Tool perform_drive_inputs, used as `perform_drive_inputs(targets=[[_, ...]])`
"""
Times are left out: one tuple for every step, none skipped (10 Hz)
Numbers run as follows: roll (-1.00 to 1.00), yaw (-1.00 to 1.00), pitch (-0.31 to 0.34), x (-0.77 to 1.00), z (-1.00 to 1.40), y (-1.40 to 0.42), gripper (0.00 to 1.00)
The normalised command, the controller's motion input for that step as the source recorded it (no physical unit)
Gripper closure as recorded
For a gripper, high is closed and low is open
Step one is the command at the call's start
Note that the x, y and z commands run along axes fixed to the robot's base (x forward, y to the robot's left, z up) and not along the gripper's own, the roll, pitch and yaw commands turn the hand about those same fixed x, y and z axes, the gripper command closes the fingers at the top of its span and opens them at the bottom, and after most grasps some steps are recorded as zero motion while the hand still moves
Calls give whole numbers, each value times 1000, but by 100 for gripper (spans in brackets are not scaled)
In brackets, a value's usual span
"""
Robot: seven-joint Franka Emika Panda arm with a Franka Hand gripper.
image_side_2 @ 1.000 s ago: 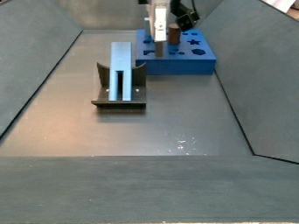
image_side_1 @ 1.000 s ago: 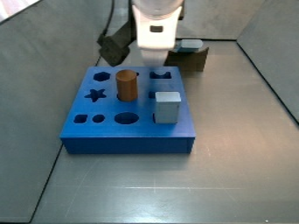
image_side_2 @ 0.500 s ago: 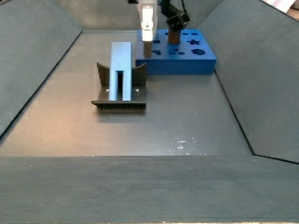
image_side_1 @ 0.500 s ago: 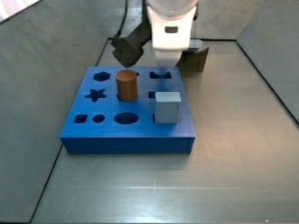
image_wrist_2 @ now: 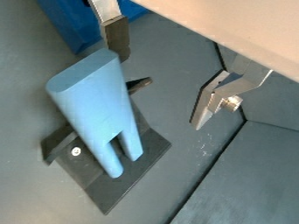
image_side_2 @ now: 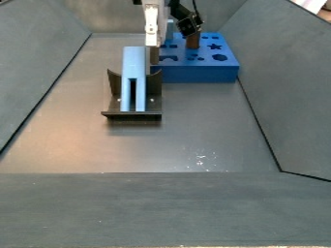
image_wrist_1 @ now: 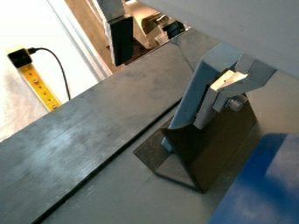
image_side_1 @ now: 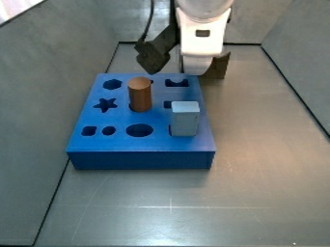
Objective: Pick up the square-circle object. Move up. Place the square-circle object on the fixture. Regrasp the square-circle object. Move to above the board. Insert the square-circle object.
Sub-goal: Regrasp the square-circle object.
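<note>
While hand (image_wrist_2: 163, 66) hangs spread nearby, pale-blue square-circle object (image_wrist_2: 103, 109) leans, seemingly, on fixture (image_wrist_2: 111, 179)

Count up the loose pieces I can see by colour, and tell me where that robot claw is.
Pale blue-grey: 2, the long peg standing in the fixture and the short cube on the blue board.
Brown: 1, the cylinder on the board.
Total: 3.
The gripper is beside the peg's top, on the board's side, its fingers spread open.
</note>
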Motion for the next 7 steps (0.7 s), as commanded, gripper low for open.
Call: perform_drive_inputs(targets=[[147, 64, 130, 707, -40, -31, 0], [149, 72, 127, 670, -42, -33, 0], [149, 83, 121, 606, -43, -35, 0], [147, 88, 114, 538, -34, -33, 0], [147, 89, 111, 488, -38, -31, 0], [148, 90, 106, 442, -39, -34, 0], [145, 90, 97, 399, -36, -37, 0]])
